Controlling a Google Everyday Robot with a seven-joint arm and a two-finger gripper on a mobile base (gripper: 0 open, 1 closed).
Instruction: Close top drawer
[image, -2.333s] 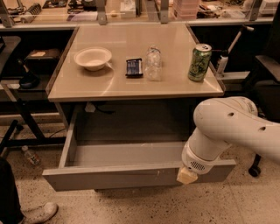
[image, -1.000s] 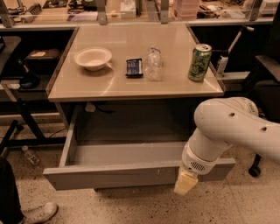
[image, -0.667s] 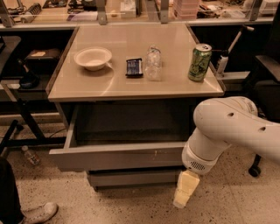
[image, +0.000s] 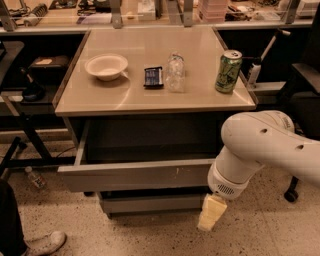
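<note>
Pushed further in than before, the top drawer now juts only partway from the bench.
Below the right end of its grey front, the gripper hangs near the floor, fingers apart, holding nothing.

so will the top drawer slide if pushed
Likely slides straight: the top drawer looks rigid, metal. Its flat front has no handle, so contact may slip. The gripper sits below its right end; pushing there might skew it.
</note>
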